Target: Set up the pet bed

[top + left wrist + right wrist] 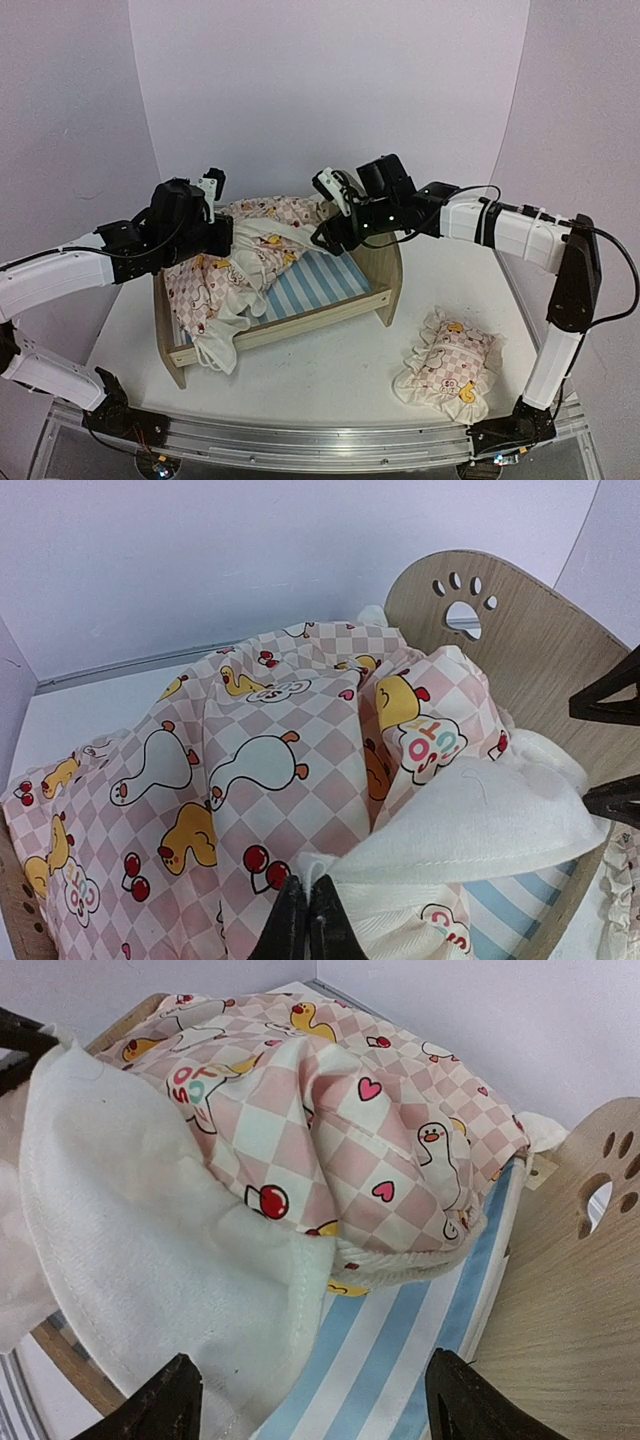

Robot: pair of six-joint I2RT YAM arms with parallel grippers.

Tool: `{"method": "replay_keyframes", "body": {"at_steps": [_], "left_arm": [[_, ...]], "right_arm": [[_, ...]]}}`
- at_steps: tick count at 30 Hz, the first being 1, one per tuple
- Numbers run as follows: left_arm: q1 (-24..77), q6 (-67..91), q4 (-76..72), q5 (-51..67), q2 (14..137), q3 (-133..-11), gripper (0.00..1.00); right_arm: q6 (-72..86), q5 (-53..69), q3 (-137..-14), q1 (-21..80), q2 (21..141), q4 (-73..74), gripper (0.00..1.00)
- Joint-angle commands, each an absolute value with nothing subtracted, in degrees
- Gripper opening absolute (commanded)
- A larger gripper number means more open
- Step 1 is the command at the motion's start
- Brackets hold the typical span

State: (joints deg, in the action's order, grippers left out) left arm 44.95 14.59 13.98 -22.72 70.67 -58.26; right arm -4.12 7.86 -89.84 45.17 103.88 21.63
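Pet bed (315, 280) sits left of centre on the white worktop (330, 385) in the top view, its footboard toward the left and its rounded headboard (388, 262) toward the right.

At the left, the left tool (308, 885) is closed, pinching a fold of the frilled quilt (235, 265) at its white underside. The quilt lies bunched over the left half of the bed and spills over the near rail, leaving the blue-and-white striped base bare further right. Over that bare part, near the headboard, the right tool (312, 1360) hangs with its fingers wide apart and nothing between them.

Far right, well apart from the bed, the small frilled pillow (445, 365) lies on the worktop.

The frame looks light and stiff, so I judge that a hard tug on the cloth would slide it. If it needs steadying, the thin edge of the headboard or a side rail offers the firmest hold. The quilt is limp and best taken by its hem or corners.
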Motion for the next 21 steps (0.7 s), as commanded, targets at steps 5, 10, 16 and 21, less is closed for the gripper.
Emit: {"method": "replay_keyframes", "body": {"at_steps": [5, 10, 16, 21], "left_arm": [[42.3, 14.7, 15.4, -26.2, 68.1, -58.5, 0.0], [40.1, 15.5, 16.3, -25.7, 68.4, -58.4, 0.0], [39.4, 15.1, 16.7, -25.2, 68.7, -58.4, 0.0], [38.8, 15.0, 17.4, -25.6, 67.9, -58.1, 0.0]], "right_arm": [[-10.0, -6.3, -87.3, 45.5, 104.1, 19.2, 0.61], [-9.2, -3.5, -87.1, 45.4, 104.3, 15.9, 0.59], [-14.3, -2.0, -91.6, 44.4, 111.4, 9.5, 0.57], [-16.2, -3.3, -96.4, 42.7, 116.1, 5.1, 0.47]]}}
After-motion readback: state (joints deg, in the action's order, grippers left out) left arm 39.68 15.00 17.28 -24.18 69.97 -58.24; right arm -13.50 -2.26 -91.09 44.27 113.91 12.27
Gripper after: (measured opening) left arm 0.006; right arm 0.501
